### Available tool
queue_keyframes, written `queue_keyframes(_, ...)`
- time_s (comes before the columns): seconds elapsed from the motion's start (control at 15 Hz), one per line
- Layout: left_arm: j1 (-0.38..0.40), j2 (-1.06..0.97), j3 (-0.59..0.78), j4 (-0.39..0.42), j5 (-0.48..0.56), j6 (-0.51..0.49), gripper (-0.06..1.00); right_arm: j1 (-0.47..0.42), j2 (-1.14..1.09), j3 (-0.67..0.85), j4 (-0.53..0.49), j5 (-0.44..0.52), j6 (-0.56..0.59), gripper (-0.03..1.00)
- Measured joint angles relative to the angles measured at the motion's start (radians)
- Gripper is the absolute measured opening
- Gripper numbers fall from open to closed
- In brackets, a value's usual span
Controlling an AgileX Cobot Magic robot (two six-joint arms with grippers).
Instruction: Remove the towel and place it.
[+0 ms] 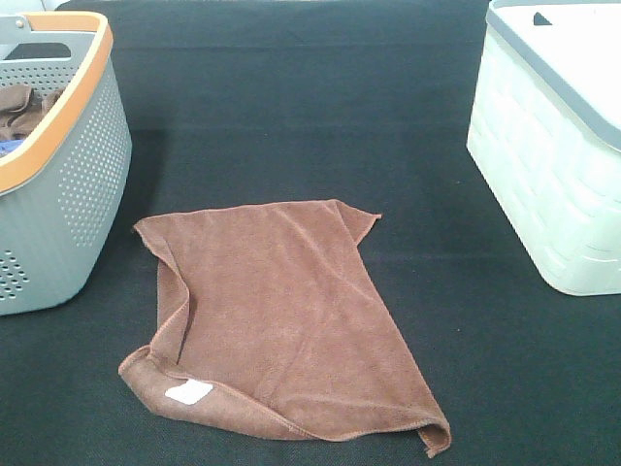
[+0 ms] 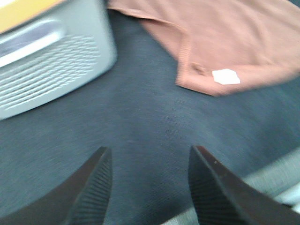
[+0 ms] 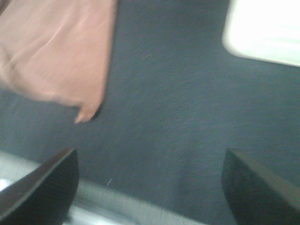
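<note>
The reddish-brown towel [image 1: 281,311] lies spread flat on the black table, between the two baskets, with its small white label [image 1: 189,392] near the front left corner. Neither gripper shows in the high view. In the left wrist view my left gripper [image 2: 150,178] hangs open over bare black cloth, apart from the towel [image 2: 225,37] and its label [image 2: 226,76]. My right gripper [image 3: 150,183] stands wide open over the table, with the towel's corner [image 3: 86,115] a short way ahead and nothing between its fingers.
A grey perforated basket [image 1: 68,184] with an orange rim stands at the left and holds some cloth [image 1: 19,107]. A white basket [image 1: 553,146] with a grey rim stands at the right. The table's pale front edge [image 3: 117,206] runs close under both grippers.
</note>
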Motion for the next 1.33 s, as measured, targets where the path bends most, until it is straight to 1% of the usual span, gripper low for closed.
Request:
queue_keyframes(0.07,0.111,-0.051,0.000,0.000,0.000,0.000,0.49,-0.099,-0.082,0.000,0.000,0.000,0.000,0.79)
queue_keyframes(0.13,0.148,-0.075,0.000,0.000,0.000,0.000,0.49,-0.129,-0.114,0.000,0.000,0.000,0.000,0.79)
queue_keyframes(0.2,0.237,-0.148,0.000,0.000,0.000,0.000,0.49,-0.190,-0.198,0.000,0.000,0.000,0.000,0.79)
queue_keyframes(0.27,0.284,-0.194,0.000,0.000,0.000,0.000,0.49,-0.217,-0.264,0.000,0.000,0.000,0.000,0.79)
queue_keyframes(0.33,0.347,-0.260,0.000,0.000,0.000,0.000,0.49,-0.228,-0.326,0.000,0.001,0.000,0.000,0.79)
queue_keyframes(0.4,0.347,-0.260,0.000,0.000,0.000,0.000,0.49,-0.228,-0.326,0.000,0.001,0.000,0.000,0.79)
queue_keyframes(0.53,0.408,-0.280,0.000,0.000,0.000,0.000,0.49,-0.228,-0.333,0.000,0.003,0.000,0.000,0.79)
queue_keyframes(0.67,0.422,-0.281,0.000,0.000,0.000,0.000,0.49,-0.228,-0.337,0.000,0.003,0.000,0.000,0.79)
queue_keyframes(1.33,0.422,-0.281,0.000,0.000,0.000,0.000,0.49,-0.228,-0.338,0.000,0.003,0.000,0.000,0.79)
